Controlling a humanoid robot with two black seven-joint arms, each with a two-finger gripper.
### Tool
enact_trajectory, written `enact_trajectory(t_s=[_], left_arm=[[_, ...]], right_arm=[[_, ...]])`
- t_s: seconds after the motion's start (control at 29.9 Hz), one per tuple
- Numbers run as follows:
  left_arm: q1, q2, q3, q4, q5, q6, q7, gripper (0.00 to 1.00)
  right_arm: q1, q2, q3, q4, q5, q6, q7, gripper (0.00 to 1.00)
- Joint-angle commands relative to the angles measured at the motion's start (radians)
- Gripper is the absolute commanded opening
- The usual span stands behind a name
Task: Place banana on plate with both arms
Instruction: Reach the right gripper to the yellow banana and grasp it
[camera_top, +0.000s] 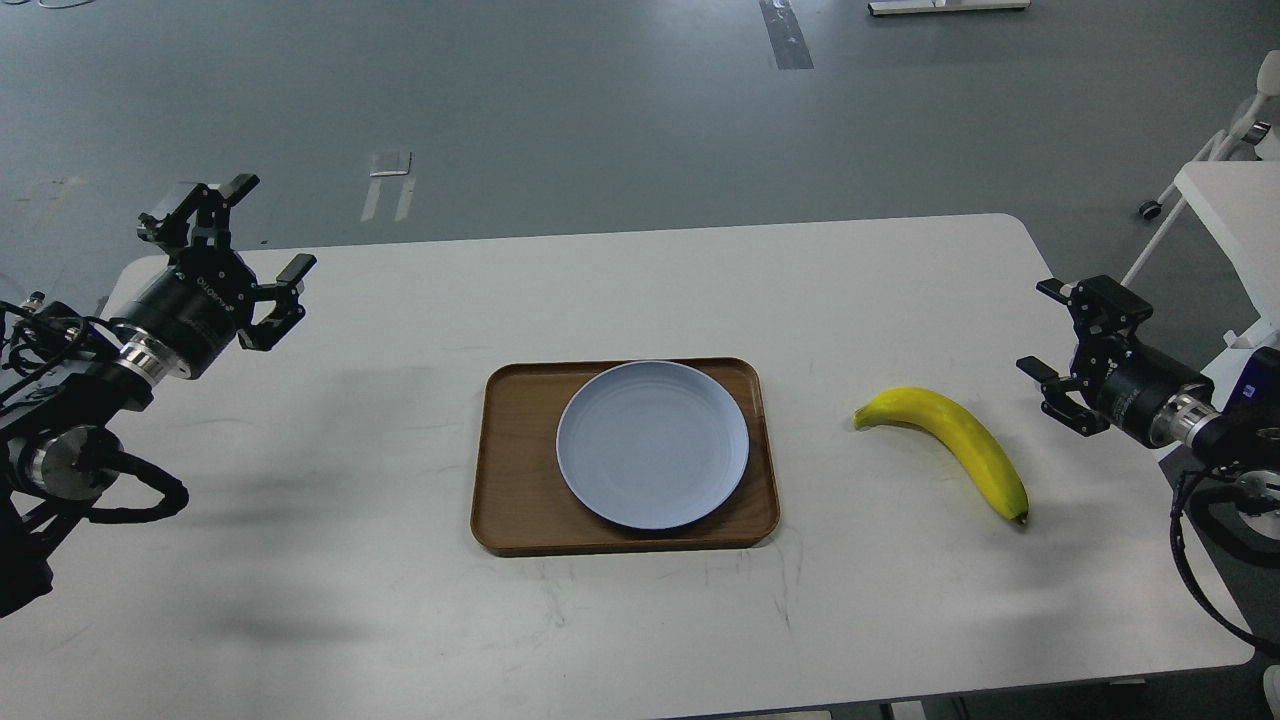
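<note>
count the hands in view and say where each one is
2. The left hand hangs open over the table's far left corner. The right hand is open at the right edge, just beyond the banana. None seems hidden.

This looks like a robotics lab or test hall rather than a home. A plain white worktop (640, 290) with rounded corners stands alone on a wide grey sealed floor (560, 110), which carries strips of tape (388, 165) and a darker painted stripe (786, 35). A white wheeled stand (1195, 170) sits at the right edge. Two black robot arms reach in from the sides, the left arm (90, 400) and the right arm (1190, 420), trailing exposed cables.
</note>
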Motion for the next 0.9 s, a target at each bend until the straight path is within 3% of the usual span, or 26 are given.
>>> enact_trajectory(t_s=[0.0,0.2,0.43,0.57,0.87], left_arm=[[0.004,-0.008,-0.006,0.006,-0.002,0.000,0.000,0.98],[0.004,-0.022,-0.007,0.008,-0.002,0.000,0.000,0.98],[0.005,-0.022,-0.007,0.008,-0.002,0.000,0.000,0.98],[0.007,-0.025,-0.007,0.008,-0.002,0.000,0.000,0.98],[0.016,-0.022,-0.007,0.008,-0.001,0.000,0.000,0.98]], right_arm=[[0.074,-0.045,0.000,0.005,-0.213,0.000,0.000,1.00],[0.195,-0.078,-0.031,0.077,-0.626,0.000,0.000,1.00],[0.259,-0.108,-0.094,0.314,-1.093,0.000,0.000,1.00],[0.275,-0.085,-0.158,0.316,-1.204,0.000,0.000,1.00],[0.298,-0.026,-0.273,0.282,-1.211,-0.016,0.000,1.00]])
